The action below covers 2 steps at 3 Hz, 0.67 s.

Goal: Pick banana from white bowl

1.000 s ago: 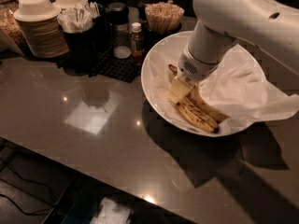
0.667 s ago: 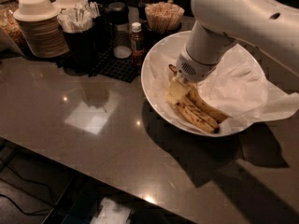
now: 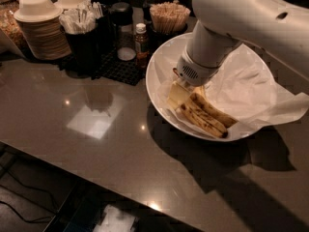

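Observation:
The white bowl [image 3: 159, 57] is large, shallow and lined with crinkled white paper, and stands on the dark counter right of centre. Two spotted yellow bananas lie side by side at its front. The slimmer banana [image 3: 217, 113] is the farther one. A plumper banana [image 3: 202, 122] lies nearer the front rim. My gripper [image 3: 186, 92] hangs from the white arm [image 3: 231, 18]. It is down inside the bowl at the bananas' left ends, touching or just above them. The arm partly hides the bananas' stems.
A bottle with a white cap [image 3: 141, 43] stands just left of the bowl. Behind are a cup of wooden sticks [image 3: 169, 16], a black holder of wrapped utensils [image 3: 83, 30] on a black mat, and stacked off-white bowls [image 3: 41, 25]. The counter's front edge runs diagonally at the lower left.
The arm has shifted only slightly over the bowl. The gripper stays low at the bananas' left ends, and the bananas have not moved.

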Each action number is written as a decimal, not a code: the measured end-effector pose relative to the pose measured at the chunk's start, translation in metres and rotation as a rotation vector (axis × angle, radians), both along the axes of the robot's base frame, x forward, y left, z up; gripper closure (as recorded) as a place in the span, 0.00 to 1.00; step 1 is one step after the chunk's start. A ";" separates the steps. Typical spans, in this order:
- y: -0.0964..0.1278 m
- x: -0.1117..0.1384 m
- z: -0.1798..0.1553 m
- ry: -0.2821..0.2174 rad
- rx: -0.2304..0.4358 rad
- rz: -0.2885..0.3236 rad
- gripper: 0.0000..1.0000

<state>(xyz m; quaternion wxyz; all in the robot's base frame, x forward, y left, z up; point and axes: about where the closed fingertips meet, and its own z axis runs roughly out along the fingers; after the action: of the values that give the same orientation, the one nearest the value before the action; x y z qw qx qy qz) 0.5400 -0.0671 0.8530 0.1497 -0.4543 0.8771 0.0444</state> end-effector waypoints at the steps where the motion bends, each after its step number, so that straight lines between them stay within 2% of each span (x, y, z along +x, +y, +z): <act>1: -0.002 0.001 -0.001 0.001 0.000 -0.002 0.47; 2: -0.005 0.004 -0.001 -0.003 0.004 0.005 0.52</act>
<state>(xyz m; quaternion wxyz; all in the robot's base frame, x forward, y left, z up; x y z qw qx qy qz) 0.5441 -0.0725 0.8516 0.1517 -0.4560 0.8758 0.0459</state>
